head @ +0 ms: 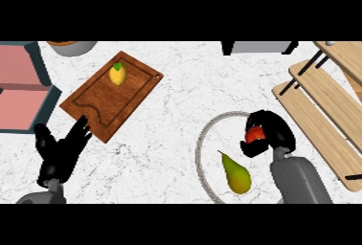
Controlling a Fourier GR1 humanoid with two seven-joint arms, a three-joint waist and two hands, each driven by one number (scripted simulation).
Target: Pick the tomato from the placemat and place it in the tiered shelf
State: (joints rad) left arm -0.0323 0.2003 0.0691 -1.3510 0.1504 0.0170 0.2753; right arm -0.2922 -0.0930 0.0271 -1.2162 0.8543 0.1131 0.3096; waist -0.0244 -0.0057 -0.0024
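- The tomato point(255, 135) sits at four o'clock over the placemat point(205, 143), grasped by the curled right hand point(272, 131).
- A pear point(236, 174) lies beside it at five o'clock.
- The tiered shelf point(322, 107) stands at three o'clock.
- The left hand point(60, 148) rests at eight o'clock, fingers relaxed and released.

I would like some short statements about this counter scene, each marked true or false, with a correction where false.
1. The right hand is curled round the red tomato. True.
2. The green-yellow pear lies on the brown wooden cutting board. False: it lies on the round white placemat; the board bears the yellow lemon.
3. The left hand holds the lemon. False: it is open, holding nothing.
4. The light wooden tiered shelf stands at the right. True.
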